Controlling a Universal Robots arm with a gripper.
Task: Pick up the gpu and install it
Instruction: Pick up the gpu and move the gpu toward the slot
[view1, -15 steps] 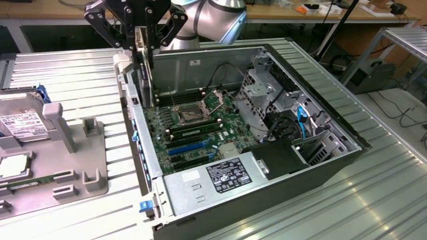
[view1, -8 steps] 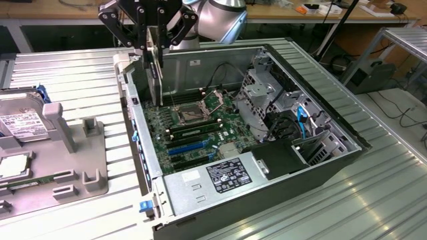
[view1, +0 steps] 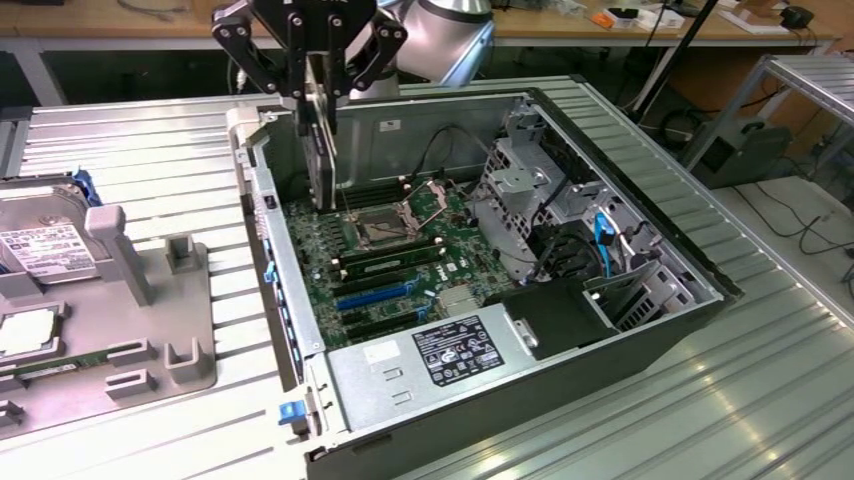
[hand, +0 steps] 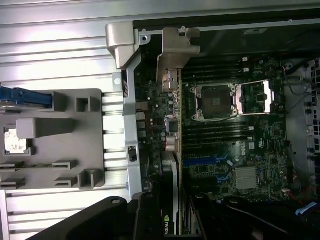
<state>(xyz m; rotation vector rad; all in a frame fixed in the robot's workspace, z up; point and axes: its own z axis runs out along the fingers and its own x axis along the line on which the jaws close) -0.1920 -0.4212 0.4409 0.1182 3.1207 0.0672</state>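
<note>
**Card held upright over the open case**

Nearest the exterior camera is the near end of the open computer case (view1: 694, 290), where a silver power supply (view1: 414, 360) with a dark label fills the corner. The case lies on its side on a ribbed metal tabletop (view1: 134, 140) that spreads out around it.

A grey fixture tray (view1: 147, 300) sits just beside the case on the exterior view's left. A silver hard drive (view1: 34, 245) with a white label rests at the tray's far left.

Inside the case, the green motherboard (view1: 387, 270) covers the floor.

The black end effector (view1: 324, 90) hangs over the far left part of the case. Its jaws are part-way closed and clamp the gpu (view1: 320, 160) by its upper edge.

The gpu hangs upright inside the far left of the case, above the motherboard and just left of the processor socket (view1: 378, 232). Whether its lower edge touches the board cannot be told.

In the wrist view the gpu (hand: 171, 127) is seen edge-on between the end effector's (hand: 172, 220) fingers, with its silver bracket next to the case wall.
</note>
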